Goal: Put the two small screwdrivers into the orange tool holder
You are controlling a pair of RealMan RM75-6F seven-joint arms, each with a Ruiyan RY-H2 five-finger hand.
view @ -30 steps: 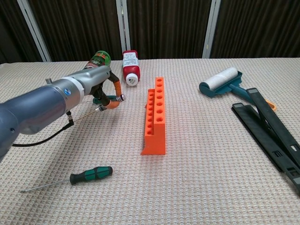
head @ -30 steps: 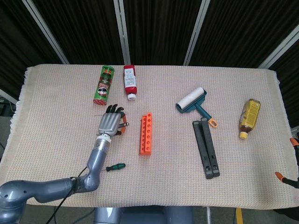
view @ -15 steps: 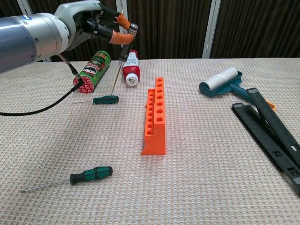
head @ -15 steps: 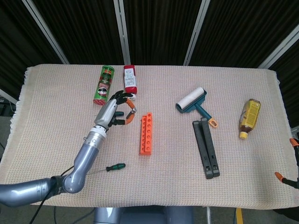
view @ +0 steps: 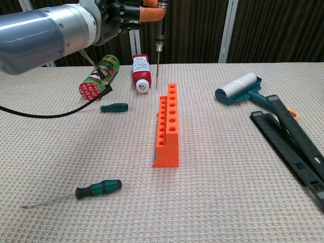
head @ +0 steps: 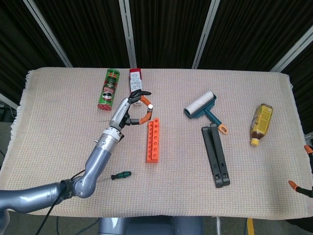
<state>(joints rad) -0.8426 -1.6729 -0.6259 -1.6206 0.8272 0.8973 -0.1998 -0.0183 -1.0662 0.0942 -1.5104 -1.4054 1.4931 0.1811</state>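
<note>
The orange tool holder [head: 152,140] [view: 167,126] lies lengthwise at the table's middle. My left hand [head: 130,106] [view: 117,12] is raised above the table just left of the holder's far end. It grips a black-handled screwdriver [head: 145,113] [view: 157,55], whose shaft points straight down with the tip in the air beside that far end. One green-handled screwdriver [head: 121,175] [view: 98,189] lies near the front edge. Another green-handled screwdriver [view: 114,107] lies left of the holder, seen only in the chest view. My right hand's fingertips show at the right edge of the head view.
A green can [head: 108,88] [view: 98,76] and a red-and-white bottle [head: 135,78] [view: 142,71] lie at the back left. A teal lint roller [head: 201,106] [view: 238,87], a black folded tool [head: 216,154] [view: 288,136] and a yellow bottle [head: 261,122] lie to the right.
My left hand has lifted the black-handled screwdriver off the table and carried it right toward the holder's far end. The shaft has turned upright.
</note>
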